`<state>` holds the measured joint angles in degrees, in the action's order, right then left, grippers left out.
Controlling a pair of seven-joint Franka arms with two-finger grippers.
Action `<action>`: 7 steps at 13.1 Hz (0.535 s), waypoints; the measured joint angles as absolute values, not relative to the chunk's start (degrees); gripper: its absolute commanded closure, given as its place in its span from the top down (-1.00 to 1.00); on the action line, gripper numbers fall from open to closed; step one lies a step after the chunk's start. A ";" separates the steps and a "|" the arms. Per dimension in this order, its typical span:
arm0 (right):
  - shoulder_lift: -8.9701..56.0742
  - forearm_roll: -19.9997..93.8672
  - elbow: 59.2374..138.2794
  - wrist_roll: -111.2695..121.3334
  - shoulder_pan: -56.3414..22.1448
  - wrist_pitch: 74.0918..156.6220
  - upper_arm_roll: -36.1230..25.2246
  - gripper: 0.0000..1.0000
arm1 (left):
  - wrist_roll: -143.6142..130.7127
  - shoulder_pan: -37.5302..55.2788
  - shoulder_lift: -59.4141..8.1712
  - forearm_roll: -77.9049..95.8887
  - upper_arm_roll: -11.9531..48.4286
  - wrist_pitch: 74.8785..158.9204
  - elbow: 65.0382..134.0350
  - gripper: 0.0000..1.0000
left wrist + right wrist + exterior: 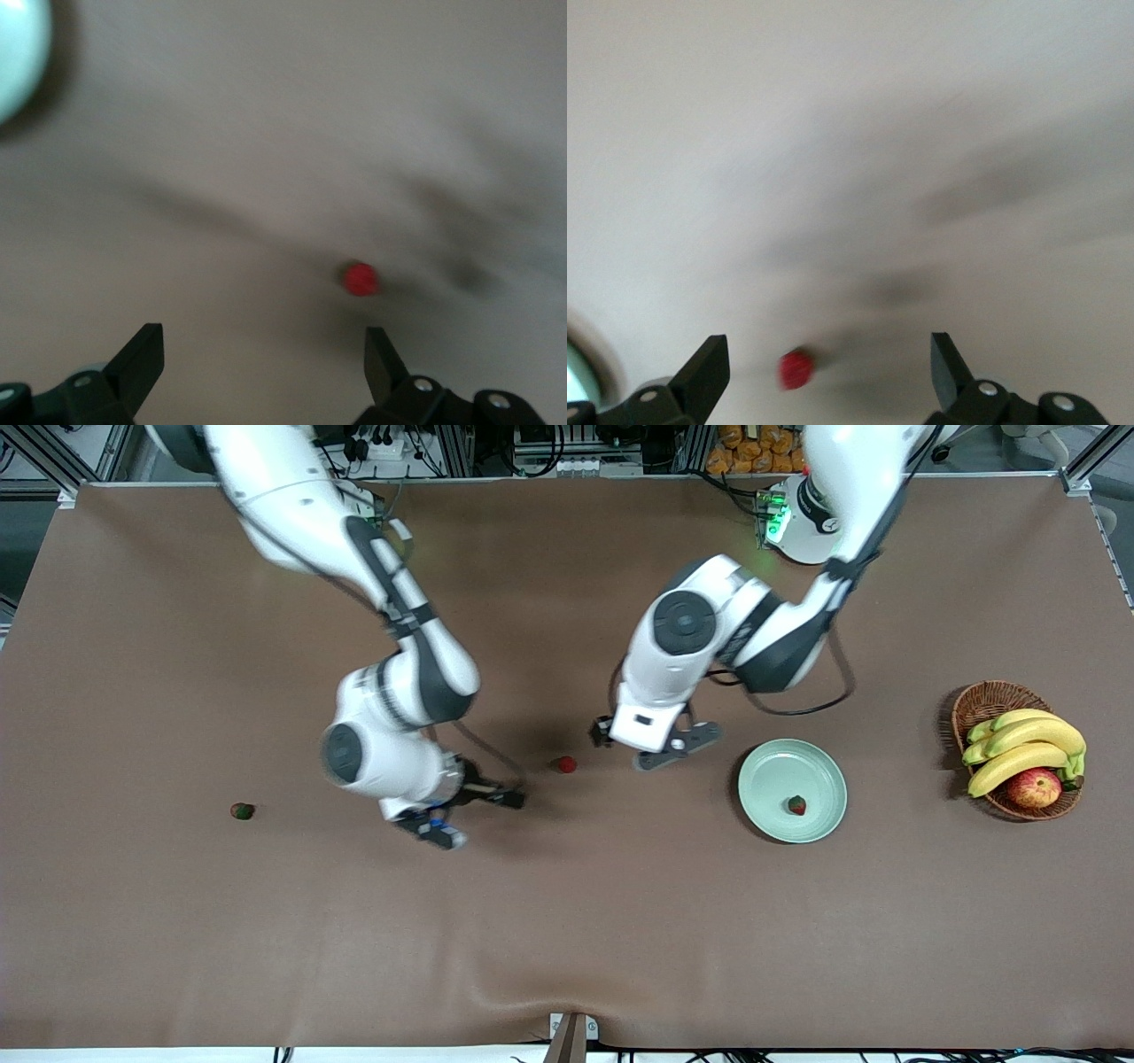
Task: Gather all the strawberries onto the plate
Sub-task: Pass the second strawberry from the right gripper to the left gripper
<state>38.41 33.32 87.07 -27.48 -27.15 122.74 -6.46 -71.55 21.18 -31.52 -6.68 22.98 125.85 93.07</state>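
Both claws, right (474, 815) and left (654, 746), hung spread over mid-bench flanking a loose small red strawberry (566, 764), apparently for pickup.

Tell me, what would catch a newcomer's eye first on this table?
Probably the two white arms meeting mid-table, the left claw and right claw both open and empty, with a small red strawberry on the brown cloth between them. Next, the pale green plate with one strawberry already in it, beside the wicker basket of bananas. A duller strawberry lies alone toward the right arm's end.
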 measured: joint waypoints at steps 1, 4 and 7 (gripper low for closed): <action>38.16 31.03 87.12 -25.08 -23.52 120.09 -6.49 1.00 | -73.53 22.38 -33.76 -6.68 22.79 129.39 92.86 0.81; 38.15 24.40 87.26 -16.28 -13.32 113.87 -6.42 1.00 | -76.56 27.52 -40.74 -6.68 18.96 135.54 89.33 0.77; 38.15 14.67 87.49 -4.11 -6.99 113.16 -6.08 1.00 | -79.15 33.89 -46.61 -6.68 13.41 136.05 84.35 0.67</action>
<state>38.15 14.67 87.49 -4.11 -6.99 113.16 -6.08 -79.15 33.89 -46.61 -6.68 13.41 136.05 84.35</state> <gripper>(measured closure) 0.000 0.128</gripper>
